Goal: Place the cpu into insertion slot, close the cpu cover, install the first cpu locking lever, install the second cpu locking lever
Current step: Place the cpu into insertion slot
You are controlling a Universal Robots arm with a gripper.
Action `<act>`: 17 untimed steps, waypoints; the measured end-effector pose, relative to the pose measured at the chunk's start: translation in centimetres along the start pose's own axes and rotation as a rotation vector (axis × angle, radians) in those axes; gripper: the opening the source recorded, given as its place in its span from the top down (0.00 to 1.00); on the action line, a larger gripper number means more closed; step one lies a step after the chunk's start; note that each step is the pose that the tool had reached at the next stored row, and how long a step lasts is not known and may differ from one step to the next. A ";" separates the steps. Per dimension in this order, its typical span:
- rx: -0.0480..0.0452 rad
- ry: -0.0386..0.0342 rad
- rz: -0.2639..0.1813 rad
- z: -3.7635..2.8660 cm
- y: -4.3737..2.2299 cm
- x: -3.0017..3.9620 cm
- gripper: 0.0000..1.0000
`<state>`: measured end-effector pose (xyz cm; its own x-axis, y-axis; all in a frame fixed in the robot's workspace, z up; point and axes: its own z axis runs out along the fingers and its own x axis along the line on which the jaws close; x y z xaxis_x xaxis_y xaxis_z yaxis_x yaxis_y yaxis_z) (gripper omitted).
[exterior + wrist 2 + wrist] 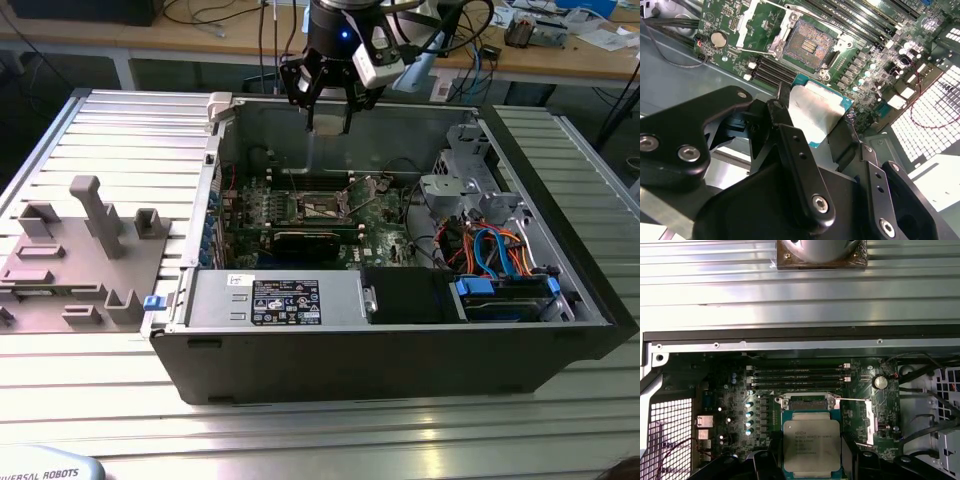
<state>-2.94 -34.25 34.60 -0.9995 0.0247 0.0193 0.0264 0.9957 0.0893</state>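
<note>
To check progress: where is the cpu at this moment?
The cpu is clamped in the gripper, in the air over the motherboard; in the second wrist view the empty insertion slot lies beyond it, apart.

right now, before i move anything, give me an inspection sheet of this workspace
surface: ribbed aluminium table carrying an open black computer case.
job's things: small square silver-topped cpu held above the green circuit board; square dark insertion slot with metal rim is empty, contacts bare; thin silver cpu cover frame appears swung open beside it.
clutter: grey fixture tray with grey moulded blocks, at the exterior view's left.
grippers: black gripper shut on the cpu, over the case.
cables: orange and blue cables inside the case, at the exterior view's right.
surroundings: wooden bench behind.
</note>
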 end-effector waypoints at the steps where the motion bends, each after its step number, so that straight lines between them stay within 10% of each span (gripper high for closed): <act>1: 0.0000 0.0000 0.000 0.02 0.00 0.00 0.45; 17: 0.0000 0.0000 0.000 1.06 -0.10 -0.02 0.45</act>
<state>-2.94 -34.25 33.53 -0.9995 0.0248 0.0193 0.0264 0.9957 0.0893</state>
